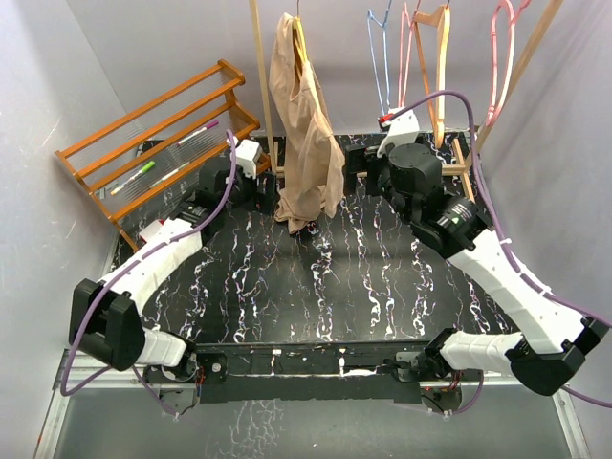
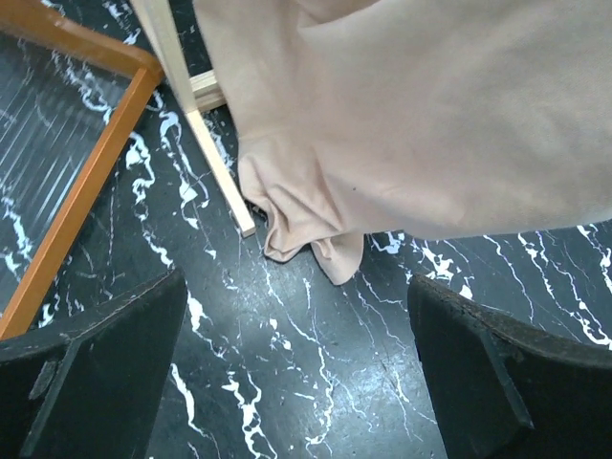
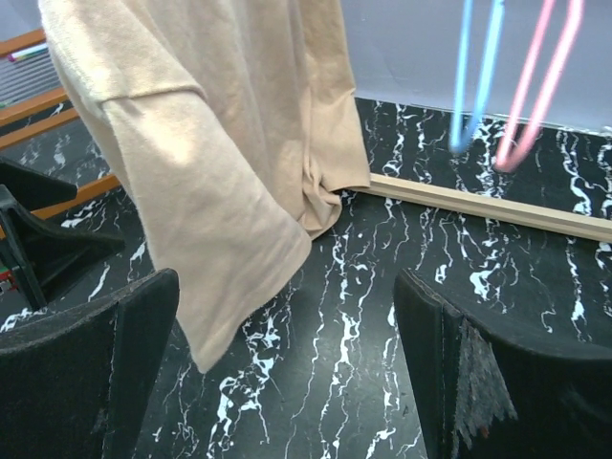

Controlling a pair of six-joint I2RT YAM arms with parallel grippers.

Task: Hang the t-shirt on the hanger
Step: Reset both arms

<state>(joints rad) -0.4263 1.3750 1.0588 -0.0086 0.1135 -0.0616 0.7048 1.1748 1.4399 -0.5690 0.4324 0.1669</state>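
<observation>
Ahead of both hands, black white-veined tabletop (image 1: 287, 287) fills the floor of the cell. Both arms reach from the near edge toward the back.

T-shirt (image 1: 304, 134): tan, plain, hanging in a long drape between the two hands and beyond their fingertips. The top is draped over the hanger (image 1: 302, 40), with a mustard-yellow shoulder showing at the top of the cloth. The lower end is bunched and touching the tabletop, just ahead of the left hand (image 2: 296, 363).

Orange-brown wooden rack (image 1: 153, 134): to the left of the left hand, against the wall.

Left hand: fingers (image 2: 105, 373) wide apart with nothing between them, only bare tabletop. The crumpled hem lies just past the fingertips, not touching them. A pale wooden post (image 2: 206, 143) slants down beside the cloth.

Right hand (image 3: 287, 363): fingers also spread wide and empty. A loose fold of the t-shirt hangs ahead of its left finger; I cannot tell whether they touch. A pale base bar (image 3: 478, 206) lies on the tabletop beyond the hand.

Other hangers, ahead and to the right of the right hand: light wooden one (image 1: 435, 57), thin blue (image 3: 475, 76), thin pink (image 3: 540, 86).

Green marker (image 1: 134, 177) lies on the rack.
</observation>
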